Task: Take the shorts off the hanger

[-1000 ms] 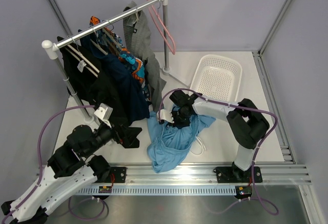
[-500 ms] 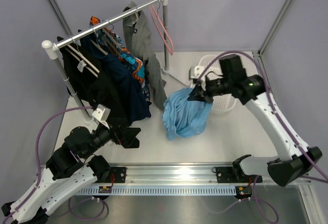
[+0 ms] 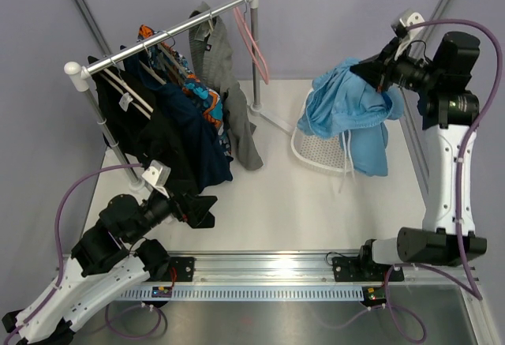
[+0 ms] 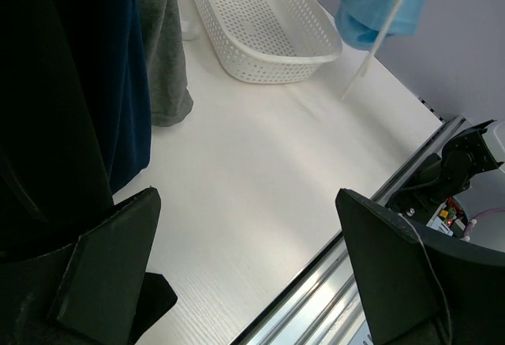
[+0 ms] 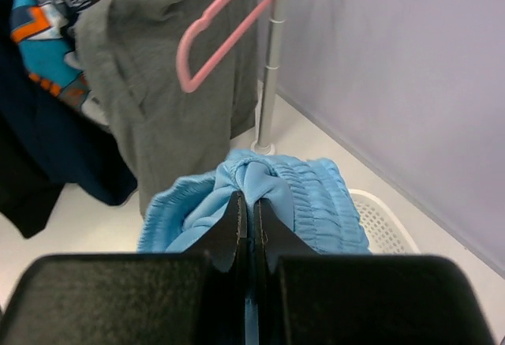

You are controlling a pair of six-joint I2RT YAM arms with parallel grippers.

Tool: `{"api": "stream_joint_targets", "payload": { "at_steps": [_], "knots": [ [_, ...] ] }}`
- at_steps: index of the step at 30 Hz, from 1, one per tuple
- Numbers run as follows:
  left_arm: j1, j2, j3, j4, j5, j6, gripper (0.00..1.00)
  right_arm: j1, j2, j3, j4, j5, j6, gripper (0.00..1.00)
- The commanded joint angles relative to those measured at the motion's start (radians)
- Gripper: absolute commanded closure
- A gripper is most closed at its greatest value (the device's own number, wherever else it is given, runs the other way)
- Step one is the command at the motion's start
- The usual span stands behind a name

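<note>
One white counter (image 3: pixel 316 203), left side largely hidden under hanging clothes. Along that left side, a clothes rail (image 3: pixel 158 39) packed with dark and patterned garments, hangers mostly buried in folds. At the rail's far end, grey shorts (image 3: pixel 229 84) draped over the bar, hem down near the counter, own hanger hard to make out. Lifted over the far right corner, light blue shorts (image 3: pixel 347 104), bunched and partly cut off in the left wrist view. Below them, a white basket (image 3: pixel 316 151), far half covered by blue cloth; cannot tell whether any cloth rests inside. Beside the grey shorts, a pink hanger (image 3: pixel 256 45). Right end effector (image 5: pixel 250 203) pressed together, pinching a blue fold. Left end effector (image 4: pixel 248 226) spread wide, low by the near left corner. White drawstring (image 3: pixel 345 167) dangling past the basket rim.
</note>
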Motion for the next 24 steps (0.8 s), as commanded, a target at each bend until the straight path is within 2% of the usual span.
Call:
{"api": "stream_joint_targets", "payload": {
  "at_steps": [1,6,12,17,24],
  "knots": [
    [-0.002,0.021,0.019,0.071,0.001,0.022,0.01,-0.008,0.124,0.064,0.17,0.035,0.116,1.0],
    [-0.002,0.048,0.039,0.07,0.006,0.021,0.01,-0.007,0.268,0.075,0.302,0.071,0.281,1.0],
    [-0.002,0.033,0.037,0.058,0.001,0.004,0.01,-0.007,0.323,0.081,0.414,0.195,0.445,1.0],
    [-0.004,0.021,0.034,0.051,-0.002,-0.001,0.01,-0.007,0.267,-0.08,0.543,0.365,0.506,1.0],
    [-0.002,-0.001,0.037,0.022,-0.008,-0.002,0.01,-0.068,0.106,-0.382,0.578,0.37,0.415,1.0]
  ]
}}
